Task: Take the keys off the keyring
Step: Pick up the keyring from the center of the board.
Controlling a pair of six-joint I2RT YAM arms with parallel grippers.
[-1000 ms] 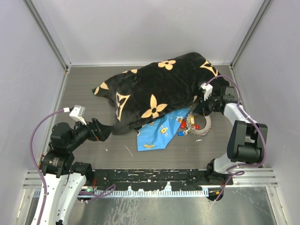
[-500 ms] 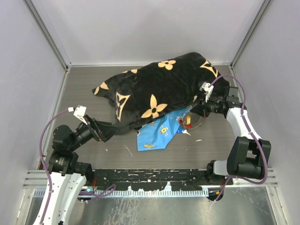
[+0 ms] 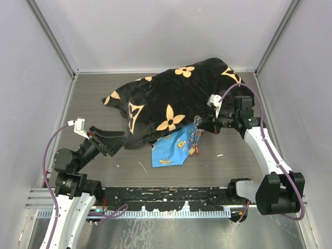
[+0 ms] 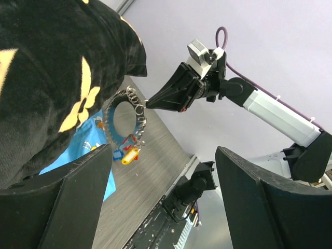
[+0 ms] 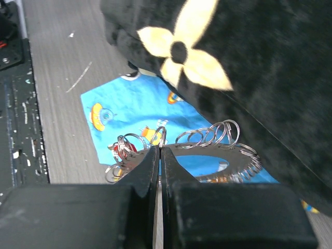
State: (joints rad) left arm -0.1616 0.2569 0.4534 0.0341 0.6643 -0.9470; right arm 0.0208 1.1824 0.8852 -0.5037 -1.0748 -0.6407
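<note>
Right hand (image 3: 200,124) clenched, tips pinching the keyring (image 4: 123,118) at its upper rim, nr a row of small wire loops (image 5: 207,134). The hand lies roughly level, pointing left across the desk (image 3: 98,93). Its forearm runs back to the elbow on the right w/ the wrist cable arching over.

The ring hangs upright off the desk, flat face toward the left wrist cam, held pt at top. It's above the blue cloth (image 3: 168,150), just beside the black flowered blanket (image 3: 171,98). Keys (image 4: 127,153) dangle bunched from its low edge, pointing down; red, blue, yellow heads.

Left hand (image 3: 118,141) released, fingers wide, nothing btw them. It's raised and aimed right, tips nr the blanket edge, well apart from the ring.
</note>
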